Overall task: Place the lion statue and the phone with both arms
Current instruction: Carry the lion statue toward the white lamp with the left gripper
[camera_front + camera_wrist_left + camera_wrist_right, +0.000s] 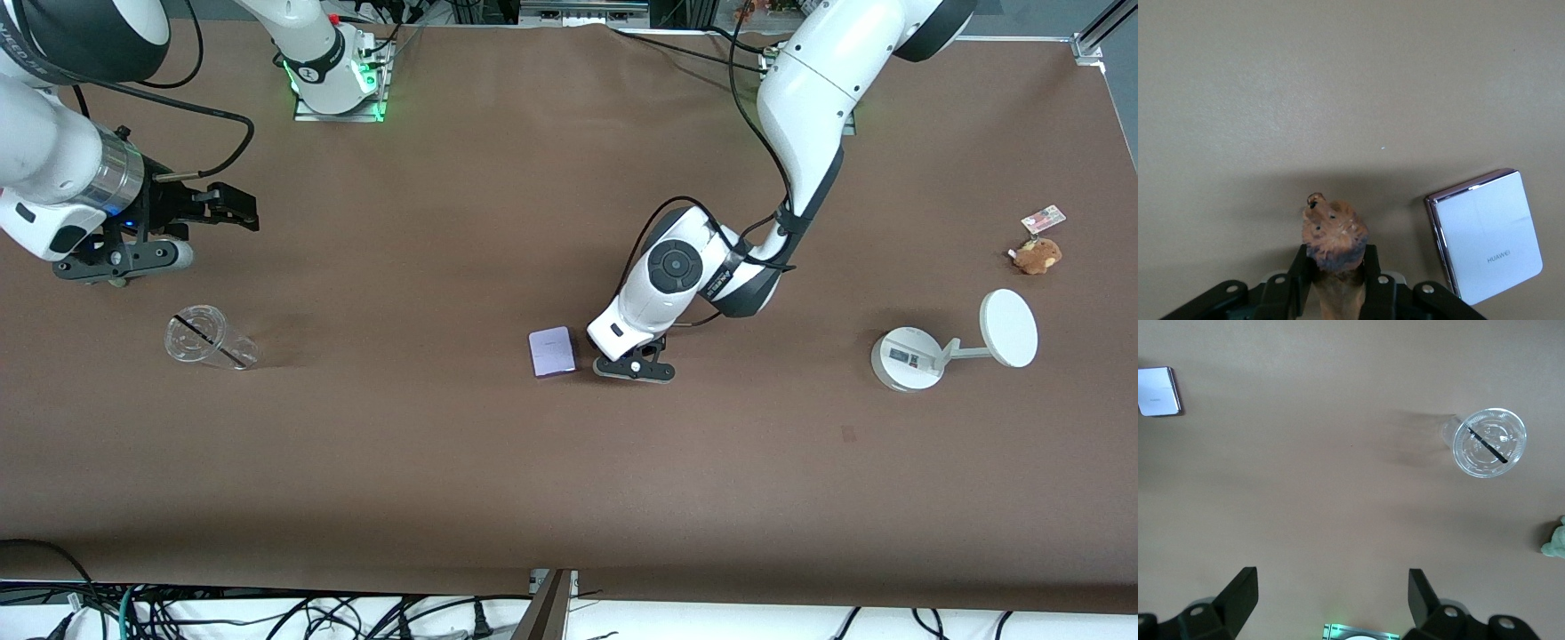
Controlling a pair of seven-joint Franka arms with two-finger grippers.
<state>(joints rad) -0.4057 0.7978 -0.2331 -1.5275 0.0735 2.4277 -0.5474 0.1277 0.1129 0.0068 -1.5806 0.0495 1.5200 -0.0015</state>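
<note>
Left wrist view: left gripper (pixel 1335 283) clamped on lion statue (pixel 1333 235), head poking out past the fingers, low over the bench middle, just beside phone (pixel 1485 235)
Phone spot: flat on brown bench (pixel 444 462), mid-bench, well off every edge, apart from the statue
Right gripper (pixel 1331 600): fingers spread wide, holding nothing, waiting up over the right arm's end of the bench, above clear plastic cup (pixel 209 339)
Lion handling: looks small, rigid, light; rough mottled orange-brown surface should grip fine; pinch sits on the body, seems secure
Phone handling: thin slab, glossy pale lavender face, shiny purple rim, rounded corners; likely slippery and lying flush, so take it across the two long edges
Clutter: white stand with disc (pixel 951 347) and tan plush (pixel 1037 255) near the left arm's end edge; grey-green plush (pixel 1555 540) shows in right wrist view
</note>
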